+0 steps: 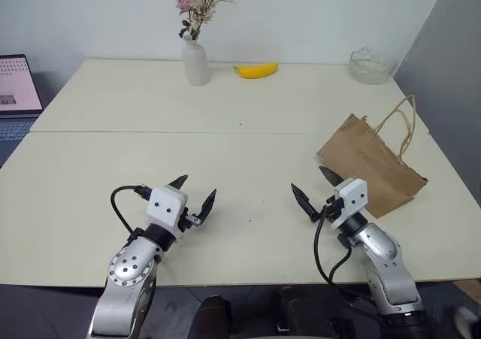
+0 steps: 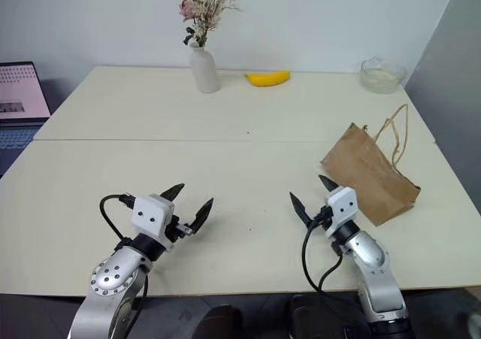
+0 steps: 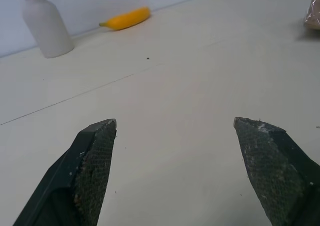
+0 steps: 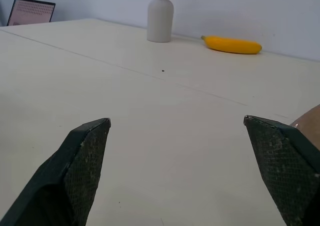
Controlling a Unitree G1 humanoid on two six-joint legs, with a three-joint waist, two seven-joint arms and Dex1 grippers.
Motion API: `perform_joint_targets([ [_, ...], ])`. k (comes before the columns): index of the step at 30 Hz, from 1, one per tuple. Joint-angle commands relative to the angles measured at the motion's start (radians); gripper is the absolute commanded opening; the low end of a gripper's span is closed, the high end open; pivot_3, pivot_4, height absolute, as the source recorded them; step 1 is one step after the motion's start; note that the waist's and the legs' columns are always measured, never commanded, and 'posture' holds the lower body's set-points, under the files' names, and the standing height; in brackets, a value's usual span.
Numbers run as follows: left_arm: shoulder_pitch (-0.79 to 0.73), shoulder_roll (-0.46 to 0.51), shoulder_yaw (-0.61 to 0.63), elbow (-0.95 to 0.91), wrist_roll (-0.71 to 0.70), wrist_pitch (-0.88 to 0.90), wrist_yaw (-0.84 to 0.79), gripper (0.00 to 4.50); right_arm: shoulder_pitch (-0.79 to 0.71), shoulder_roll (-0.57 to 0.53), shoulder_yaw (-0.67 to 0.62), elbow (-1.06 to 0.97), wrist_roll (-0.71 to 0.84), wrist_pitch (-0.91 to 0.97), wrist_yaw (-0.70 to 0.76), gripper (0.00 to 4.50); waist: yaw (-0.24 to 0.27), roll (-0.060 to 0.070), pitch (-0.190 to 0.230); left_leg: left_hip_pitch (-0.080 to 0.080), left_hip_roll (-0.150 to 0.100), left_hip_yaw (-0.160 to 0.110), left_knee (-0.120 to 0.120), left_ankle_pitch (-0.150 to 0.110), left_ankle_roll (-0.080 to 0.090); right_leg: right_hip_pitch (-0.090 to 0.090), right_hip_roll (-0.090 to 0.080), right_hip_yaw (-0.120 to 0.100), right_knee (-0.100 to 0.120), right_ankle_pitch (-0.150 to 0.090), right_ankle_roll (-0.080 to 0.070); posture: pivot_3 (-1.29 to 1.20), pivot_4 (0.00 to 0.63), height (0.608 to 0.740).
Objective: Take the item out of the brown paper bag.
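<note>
The bag [image 1: 370, 164] lies on its side at the surface's [image 1: 225, 143] right, just beyond the right tool [image 1: 317, 189]; both tools, the left tool [image 1: 197, 191] included, gape wide and empty. The item is presumably still inside, hidden. To do this well, pin the bag with one tool and work the other into its mouth.

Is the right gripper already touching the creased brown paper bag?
No: the right gripper hovers open over bare table, just short of the creased brown paper bag lying on its side.
</note>
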Motion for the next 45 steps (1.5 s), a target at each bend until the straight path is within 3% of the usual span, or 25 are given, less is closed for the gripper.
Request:
perform_joint_targets([
  [1,-0.015,-0.004,0.010,-0.048,-0.025,-0.016,-0.007,3.94,-0.001,0.004,-0.007,-0.016,0.010,-0.014,-0.003,4.50,0.000,0.000,0.000,0.000,0.000,0.000,0.000,0.000,0.000,0.000,0.000,0.000,0.000,0.000,0.000,0.00,0.150,0.740],
  [15,-0.020,0.031,-0.001,-0.096,-0.005,0.041,-0.033,3.94,0.027,0.000,0.013,-0.057,-0.009,-0.004,0.000,4.50,0.000,0.000,0.000,0.000,0.000,0.000,0.000,0.000,0.000,0.000,0.000,0.000,0.000,0.000,0.000,0.00,0.150,0.740],
  [22,-0.213,0.105,0.008,-0.121,-0.206,0.073,-0.216,3.94,-0.012,-0.040,-0.019,-0.247,-0.027,0.041,-0.028,4.50,0.002,0.001,0.001,0.000,0.000,0.000,0.000,0.000,0.000,0.000,0.000,-0.001,0.000,0.000,0.000,0.00,0.150,0.740],
  [26,-0.319,0.167,-0.012,-0.107,-0.308,0.140,-0.325,3.94,-0.067,-0.103,-0.127,-0.397,0.009,0.121,-0.060,4.50,0.001,0.000,0.000,-0.001,-0.001,0.000,0.000,0.000,0.000,0.000,0.001,0.000,0.000,0.003,0.005,0.00,0.150,0.740],
  [33,-0.458,0.194,-0.078,-0.044,-0.374,0.185,-0.456,3.94,-0.204,-0.222,-0.374,-0.472,0.081,0.307,-0.141,4.50,0.001,0.001,0.001,-0.001,-0.002,0.000,0.000,0.000,0.000,0.000,0.001,0.000,-0.001,0.003,0.006,0.00,0.150,0.740],
  [39,-0.496,0.212,-0.093,-0.039,-0.425,0.227,-0.526,3.94,-0.306,-0.334,-0.424,-0.453,0.083,0.612,-0.195,4.50,-0.003,0.001,0.001,-0.001,-0.001,0.000,0.000,0.000,0.000,0.000,0.001,0.000,0.000,0.003,0.006,0.00,0.150,0.740],
  [45,-0.547,0.208,-0.103,-0.040,-0.438,0.244,-0.547,3.94,-0.435,-0.343,-0.473,-0.353,0.158,0.898,-0.253,4.50,-0.001,0.001,0.001,-0.001,-0.002,0.000,0.000,0.000,0.000,0.000,0.001,0.000,0.000,0.003,0.006,0.00,0.150,0.740],
])
